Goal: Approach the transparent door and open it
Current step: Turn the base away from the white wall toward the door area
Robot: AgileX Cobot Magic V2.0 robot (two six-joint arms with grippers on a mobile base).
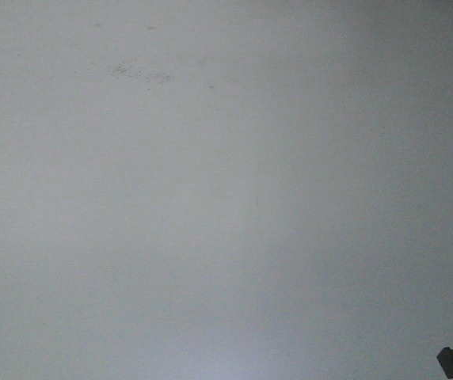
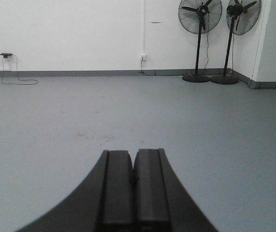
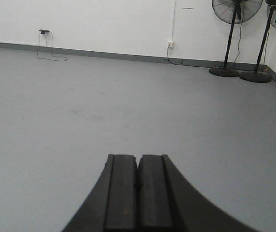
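Sight of transparent door lacking, so bearing and nearer arm untellable; left gripper [image 2: 133, 162] and right gripper [image 3: 138, 164] both closed empty, facing grey floor [image 2: 56, 111] toward two fans [image 2: 200, 19].

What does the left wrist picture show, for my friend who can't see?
The shut left gripper pokes in at the bottom, over grey floor. Far off are a white wall and, at right, two black fans.
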